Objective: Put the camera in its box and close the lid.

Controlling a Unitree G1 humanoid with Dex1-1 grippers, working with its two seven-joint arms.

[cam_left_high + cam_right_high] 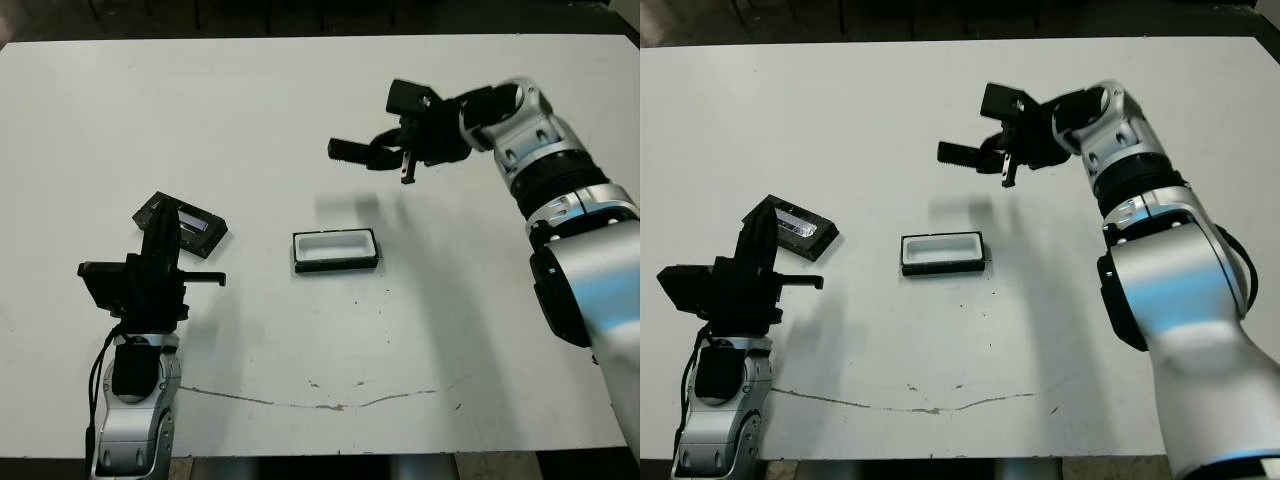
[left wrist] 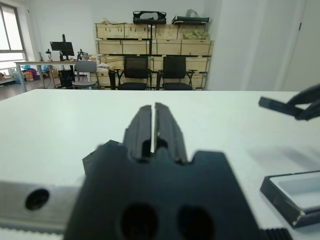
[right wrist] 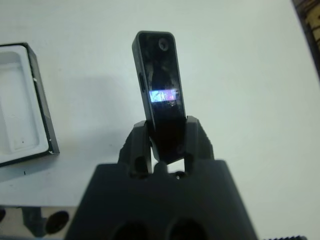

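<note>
While the camera [image 3: 159, 82] sits pinched between the two black fingers of the right gripper [image 3: 167, 142], it is held up in the air, off the white table [image 1: 300, 350], with most of its slim black body sticking out past the fingertips and a bluish-purple glint on its glossy face. From the head views the camera [image 1: 350, 151] lies roughly level, pointing toward 9 o'clock, above the table at about 1 o'clock from the box [image 1: 336, 250], clearly apart from it; its shadow falls on the table just beyond the box. Box is open, white lining showing, black rim, resting flat near table centre, long side running 3 to 9 o'clock. Nothing inside it that I can see. Lid [image 1: 185, 224] lies flat on the table well off at 9 o'clock from the box, turned at an angle, glossy panel catching light, partly covered in the head views by the left gripper [image 1: 160, 228]. Left gripper's fingers are pressed together with only a thin slit between them, gripping nothing, as the left wrist view shows; that view also catches a corner of the box [image 2: 292, 197]. Whether the left gripper touches the lid, cannot tell. Right arm [image 1: 545, 165] reaches in from 3 o'clock, left arm [image 1: 135, 400] rises from 7 o'clock. Faint crack-like line [image 1: 320, 402] runs across the table near the front edge.
</note>
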